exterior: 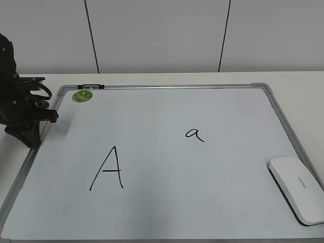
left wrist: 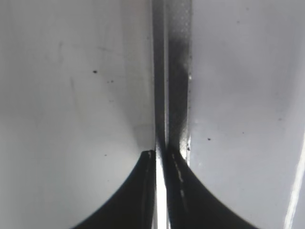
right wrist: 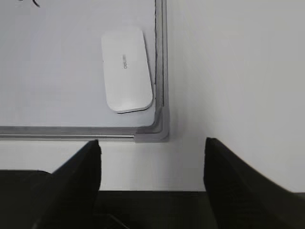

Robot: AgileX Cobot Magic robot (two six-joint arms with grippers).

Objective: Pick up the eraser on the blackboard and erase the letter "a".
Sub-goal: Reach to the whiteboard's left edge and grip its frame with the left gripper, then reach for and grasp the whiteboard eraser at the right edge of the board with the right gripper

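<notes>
Eraser (right wrist: pixel 127 70): flat on blackboard (exterior: pixel 152 202), lower right corner, just beside frame. Right gripper (right wrist: pixel 152 186): jaws spread, above table off that corner. Left gripper (left wrist: pixel 162 157): jaws pressed together. Risk: finger catching frame, eraser skidding; capital "A" (exterior: pixel 108 169) smeared instead of letter "a" (exterior: pixel 194 134).

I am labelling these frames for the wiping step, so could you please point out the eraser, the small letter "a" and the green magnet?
eraser (right wrist: pixel 127 71): right wrist view, centre of its white top.
letter "a" (exterior: pixel 194 133): exterior view, its round bowl.
green magnet (exterior: pixel 82 95): exterior view, its middle.
</notes>
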